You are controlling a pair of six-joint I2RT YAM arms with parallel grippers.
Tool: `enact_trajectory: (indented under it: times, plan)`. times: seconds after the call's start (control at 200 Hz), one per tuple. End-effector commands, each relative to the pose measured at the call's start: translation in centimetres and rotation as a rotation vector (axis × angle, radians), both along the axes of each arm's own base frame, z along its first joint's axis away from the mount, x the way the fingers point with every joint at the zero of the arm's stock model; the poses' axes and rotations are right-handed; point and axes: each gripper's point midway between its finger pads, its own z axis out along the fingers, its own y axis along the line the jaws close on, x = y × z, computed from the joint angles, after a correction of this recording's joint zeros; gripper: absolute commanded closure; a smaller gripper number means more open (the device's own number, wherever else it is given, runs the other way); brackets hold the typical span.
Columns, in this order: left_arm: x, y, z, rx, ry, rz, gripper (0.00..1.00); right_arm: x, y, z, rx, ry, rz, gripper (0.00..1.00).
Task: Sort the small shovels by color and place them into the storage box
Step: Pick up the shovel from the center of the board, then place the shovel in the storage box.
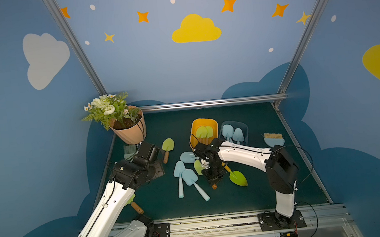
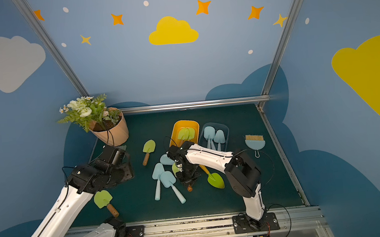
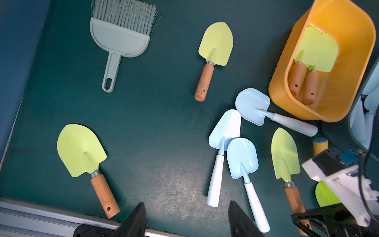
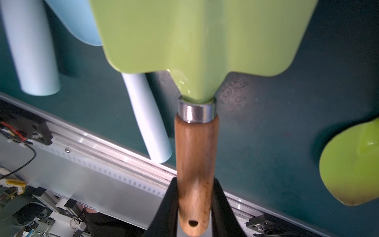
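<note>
Only the right wrist view clearly shows the right gripper (image 4: pixel 194 190) clamping a green shovel (image 4: pixel 196 41) by its handle; left gripper (image 3: pixel 186 204) gapes empty.

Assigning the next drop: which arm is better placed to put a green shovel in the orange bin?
Right. The right gripper is shut on the wooden handle of a green shovel, with the orange bin close beyond it. The left gripper is open and holds nothing.

Your top views bend hard at the edges. Glare whitens the desk (image 3: pixel 176 184) in the left wrist view; the shovel (image 4: pixel 205 41) blurs close to the right wrist camera.
</note>
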Motion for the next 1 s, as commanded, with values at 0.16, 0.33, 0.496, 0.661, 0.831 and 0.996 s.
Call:
enact_trajectory:
  times: [0.16, 0.33, 0.496, 0.661, 0.831, 0.996]
  plan:
    - [0.2, -0.4, 0.3, -0.025, 0.002, -0.001, 0.43, 1.4, -0.8, 8.6, 0.095, -0.089, -0.026, 0.93]
    - [0.5, -0.6, 0.2, -0.022, 0.007, -0.008, 0.43, 5.7, -0.5, 12.6, 0.148, -0.151, -0.090, 0.93]
    - [0.8, -1.1, 0.3, -0.048, -0.008, -0.015, 0.43, 10.8, -0.3, 13.8, 0.164, -0.176, -0.210, 0.94]
    - [1.1, -1.4, 0.6, -0.053, -0.021, -0.032, 0.43, 15.4, -0.2, 12.3, 0.168, -0.147, -0.349, 0.96]
    - [1.3, -1.9, 0.0, -0.058, -0.007, -0.057, 0.43, 19.4, 0.7, 9.7, 0.181, -0.119, -0.441, 0.95]
    - [1.4, -2.5, -0.5, -0.087, -0.007, -0.074, 0.42, 22.0, 1.3, 7.4, 0.192, -0.092, -0.508, 0.95]
